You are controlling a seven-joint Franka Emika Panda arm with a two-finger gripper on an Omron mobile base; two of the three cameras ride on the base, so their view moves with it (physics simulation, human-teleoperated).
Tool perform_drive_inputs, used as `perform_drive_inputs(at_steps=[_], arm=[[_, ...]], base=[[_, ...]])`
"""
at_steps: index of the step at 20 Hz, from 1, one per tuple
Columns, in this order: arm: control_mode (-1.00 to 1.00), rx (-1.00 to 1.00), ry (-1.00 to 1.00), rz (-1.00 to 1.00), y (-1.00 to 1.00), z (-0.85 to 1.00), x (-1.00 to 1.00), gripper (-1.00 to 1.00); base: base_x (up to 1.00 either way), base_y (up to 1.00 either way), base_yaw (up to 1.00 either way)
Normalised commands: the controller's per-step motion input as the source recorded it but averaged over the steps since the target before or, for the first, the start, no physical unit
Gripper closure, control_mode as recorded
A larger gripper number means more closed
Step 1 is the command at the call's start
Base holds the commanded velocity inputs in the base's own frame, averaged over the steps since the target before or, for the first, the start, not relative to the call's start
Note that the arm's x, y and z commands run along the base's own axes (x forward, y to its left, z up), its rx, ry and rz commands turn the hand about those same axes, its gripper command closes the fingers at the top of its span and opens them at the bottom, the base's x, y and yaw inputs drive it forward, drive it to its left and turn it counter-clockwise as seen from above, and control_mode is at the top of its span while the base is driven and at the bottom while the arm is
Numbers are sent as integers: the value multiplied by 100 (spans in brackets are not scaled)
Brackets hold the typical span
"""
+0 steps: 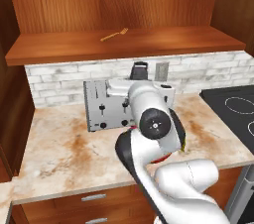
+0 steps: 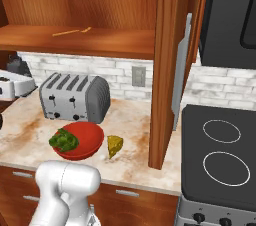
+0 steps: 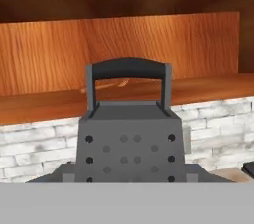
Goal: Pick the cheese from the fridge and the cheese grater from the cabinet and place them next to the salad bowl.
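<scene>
One cheese grater (image 3: 129, 139) fills my hand view – jaws hidden, grip I cannot tell, cheese (image 2: 114, 145) just beside salad bowl (image 2: 84, 140) on bench (image 2: 132, 162).

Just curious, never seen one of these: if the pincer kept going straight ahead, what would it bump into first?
Probably the brick wall below the cabinet shelf. The cheese grater fills the near view, seemingly carried along. Depth is unclear.

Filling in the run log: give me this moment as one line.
phase: carrying cheese grater | tool: grater close before it, grip unseen | cheese: on counter beside salad bowl | toaster behind bowl | fork on cabinet shelf
</scene>
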Motion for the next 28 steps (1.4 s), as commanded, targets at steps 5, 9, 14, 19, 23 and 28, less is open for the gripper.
perform_drive_inputs(at_steps=[5,9,14,19,23,28], arm=[[-100,1,-11,-15,10,-89,-93,100],[-100,0,1,-19,0,-89,-71,100],[-100,0,1,-26,0,-100,-15,100],[-100,0,-14,-8,-6,-100,4,100],[-100,0,-7,0,-19,-84,14,100],[-100,2,0,6,-30,-42,5,100]], base=[[0,0,0],[0,0,0],[0,0,0],[0,0,0],[0,0,0],[0,0,0]])
